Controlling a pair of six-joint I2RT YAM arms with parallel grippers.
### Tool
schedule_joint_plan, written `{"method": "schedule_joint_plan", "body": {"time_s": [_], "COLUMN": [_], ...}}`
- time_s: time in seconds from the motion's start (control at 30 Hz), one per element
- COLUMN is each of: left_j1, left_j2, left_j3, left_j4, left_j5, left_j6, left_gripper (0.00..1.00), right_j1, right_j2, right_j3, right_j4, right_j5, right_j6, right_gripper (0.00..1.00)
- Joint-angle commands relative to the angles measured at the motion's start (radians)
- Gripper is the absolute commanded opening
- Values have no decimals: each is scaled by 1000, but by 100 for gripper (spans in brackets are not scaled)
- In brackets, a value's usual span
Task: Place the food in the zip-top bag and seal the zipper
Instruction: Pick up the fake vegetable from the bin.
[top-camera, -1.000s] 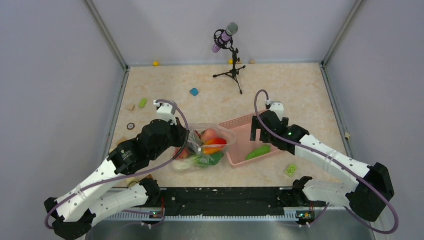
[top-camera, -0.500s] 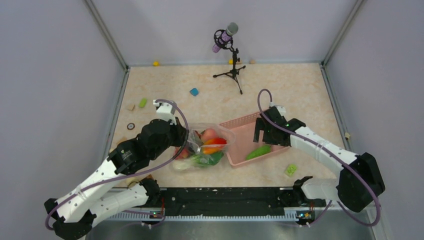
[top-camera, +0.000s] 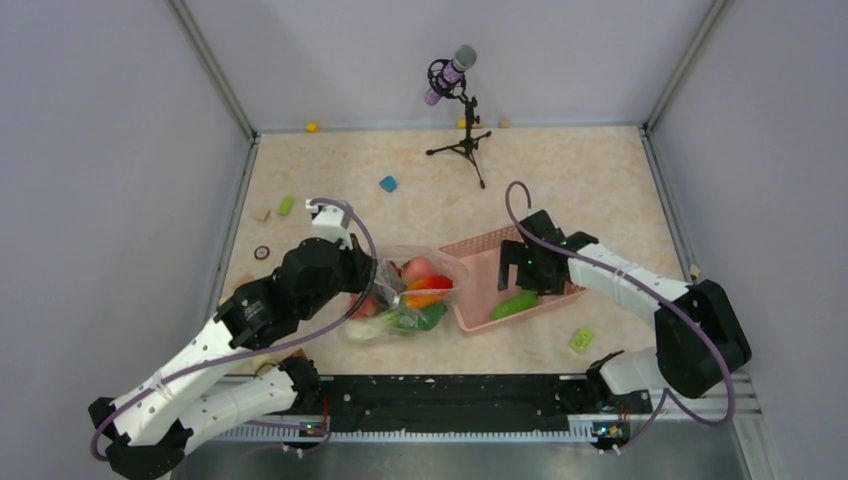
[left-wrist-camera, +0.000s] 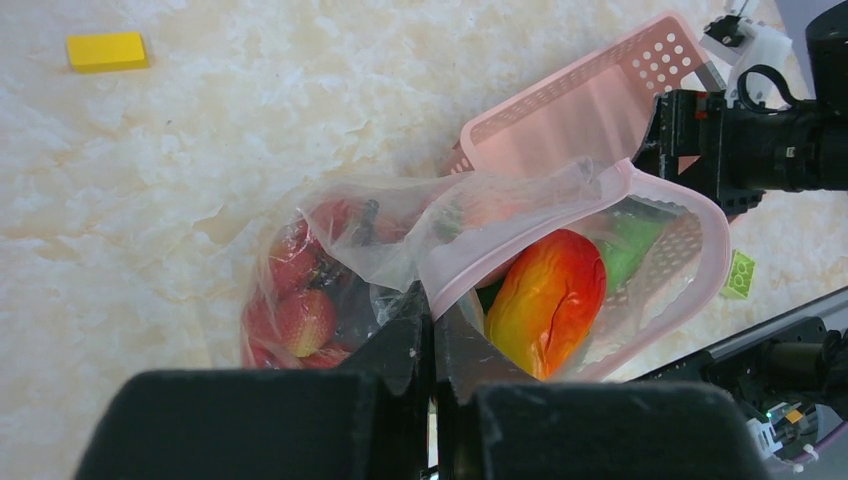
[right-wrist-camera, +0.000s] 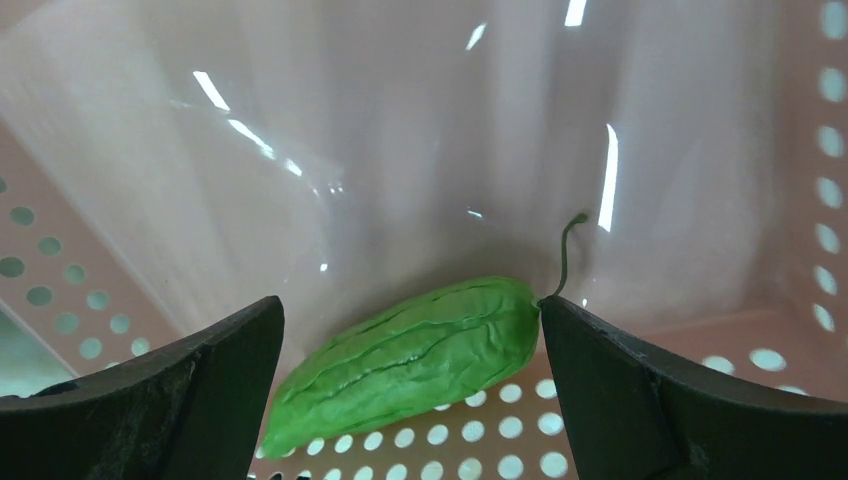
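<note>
The zip-top bag (top-camera: 410, 292) lies left of the pink basket (top-camera: 472, 250) with its mouth gaping toward it. Inside are a red-yellow mango (left-wrist-camera: 545, 300), red berries (left-wrist-camera: 300, 318), a pink fruit (top-camera: 418, 268) and bok choy (top-camera: 385, 325). My left gripper (left-wrist-camera: 433, 318) is shut on the bag's mouth edge, where the zipper strip (left-wrist-camera: 530, 228) runs. A green cucumber (right-wrist-camera: 410, 360) lies on the basket floor (right-wrist-camera: 400, 150). My right gripper (right-wrist-camera: 410, 312) is open and low in the basket, a finger on each side of the cucumber, near its ends.
A microphone on a tripod (top-camera: 455, 100) stands at the back. Small blocks lie scattered: blue (top-camera: 388, 184), green (top-camera: 286, 205), another green (top-camera: 581, 339) near the front right, and a yellow one (left-wrist-camera: 106, 51). Walls close in three sides.
The right wrist has swung inward and dropped into the basket over the cucumber. The left arm and the bag have not moved.
</note>
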Motion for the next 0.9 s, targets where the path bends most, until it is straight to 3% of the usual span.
{"method": "schedule_joint_plan", "body": {"time_s": [0.0, 0.4, 0.67, 0.87], "left_j1": [9, 12, 16, 27], "left_j2": [-14, -16, -20, -13], "left_j3": [25, 24, 24, 23], "left_j4": [27, 27, 29, 30], "left_j5": [-7, -3, 1, 6], "left_j6": [10, 10, 10, 10], "left_gripper": [0, 0, 0, 0], "right_j1": [-7, -7, 9, 17], "right_j2": [49, 6, -155, -125], "right_j3": [-12, -102, -114, -80], "right_j4": [91, 404, 361, 262], "right_j5": [-142, -380, -253, -210], "right_j6": [-25, -25, -85, -58], "right_gripper": [99, 99, 99, 99]}}
